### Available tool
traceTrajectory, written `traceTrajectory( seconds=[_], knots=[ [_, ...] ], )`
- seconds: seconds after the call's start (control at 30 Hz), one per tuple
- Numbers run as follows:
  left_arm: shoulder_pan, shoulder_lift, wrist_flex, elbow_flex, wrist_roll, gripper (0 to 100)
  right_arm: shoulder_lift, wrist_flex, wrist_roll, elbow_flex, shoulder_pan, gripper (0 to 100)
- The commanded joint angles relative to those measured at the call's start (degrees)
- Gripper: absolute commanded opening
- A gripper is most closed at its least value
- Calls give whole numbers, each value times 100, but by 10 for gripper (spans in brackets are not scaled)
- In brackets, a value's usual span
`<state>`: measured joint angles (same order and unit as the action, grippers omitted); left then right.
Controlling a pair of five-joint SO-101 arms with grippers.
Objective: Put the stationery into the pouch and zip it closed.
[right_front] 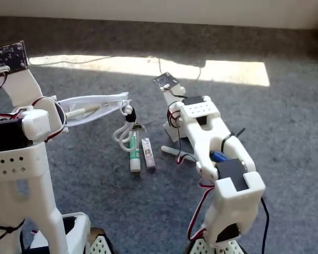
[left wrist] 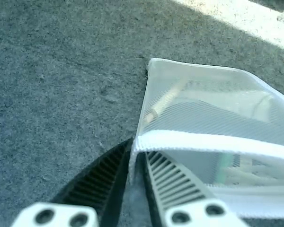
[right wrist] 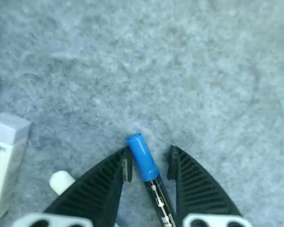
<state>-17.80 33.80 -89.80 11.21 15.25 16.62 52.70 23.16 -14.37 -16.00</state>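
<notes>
The white mesh pouch [right_front: 95,108] is held up above the grey carpet with its mouth facing up; a cream pen [left wrist: 163,101] shows through its mesh [left wrist: 217,99]. My left gripper [left wrist: 136,153] is shut on the pouch's corner edge. A blue-capped pen [right wrist: 142,156] lies on the carpet between the fingers of my right gripper [right wrist: 149,153], which is open and straddles it, one finger close against the cap. A green-and-white tube [right_front: 133,151] and a small boxed eraser [right_front: 148,153] lie side by side between the arms. The boxed eraser [right wrist: 4,151] is beside the right gripper.
A white looped cord [right_front: 124,130] hangs from the pouch's zipper end, over the tube's top. A white-tipped pen end [right wrist: 61,181] lies next to the right gripper. A sunlit patch [right_front: 175,66] crosses the carpet behind the arms.
</notes>
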Motion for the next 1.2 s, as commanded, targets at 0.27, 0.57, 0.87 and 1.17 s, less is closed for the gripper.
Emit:
traceTrajectory(
  seconds=[0.27, 0.57, 0.87, 1.17],
  knots=[
    [-75, -57, 114, 4, 18, 11, -22, -66, 97, 242, 330, 111],
    [-75, -57, 114, 4, 18, 11, -40, -66, 97, 242, 374, 5],
    [-75, -57, 114, 13, 18, 11, -101, -57, 114, 338, 532, 5],
    [-75, -57, 114, 13, 18, 11, -1042, -57, 510, 567, 523, 5]
  ],
)
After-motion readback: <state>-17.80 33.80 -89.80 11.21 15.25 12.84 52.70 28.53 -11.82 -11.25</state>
